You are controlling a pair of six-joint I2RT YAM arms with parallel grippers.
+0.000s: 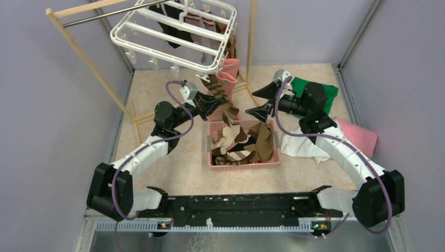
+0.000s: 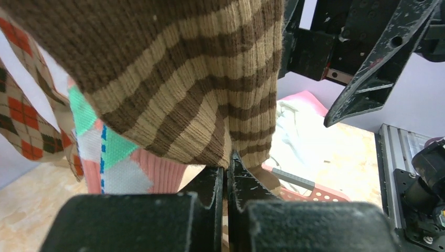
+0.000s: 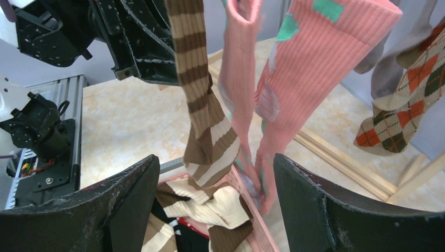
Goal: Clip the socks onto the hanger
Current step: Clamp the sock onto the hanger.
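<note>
The white hanger (image 1: 157, 32) hangs at the top left with a black sock (image 1: 176, 31), an argyle sock (image 3: 399, 121) and pink-teal socks (image 1: 228, 76) clipped to it. My left gripper (image 1: 212, 100) is shut on a brown-cream striped sock (image 1: 218, 90), held up just below the hanger's near edge; the sock's tail trails down into the pink basket (image 1: 246, 164). In the left wrist view the gripper (image 2: 226, 168) pinches the striped sock (image 2: 183, 79). My right gripper (image 1: 261, 101) is open and empty, just right of that sock; it also shows in the right wrist view (image 3: 215, 160).
The basket holds several more socks, brown, cream and black. A wooden rack (image 1: 78, 50) with a metal rod carries the hanger. A green cloth (image 1: 328, 92), a pink cloth (image 1: 362, 136) and a white cloth (image 1: 304, 147) lie at the right.
</note>
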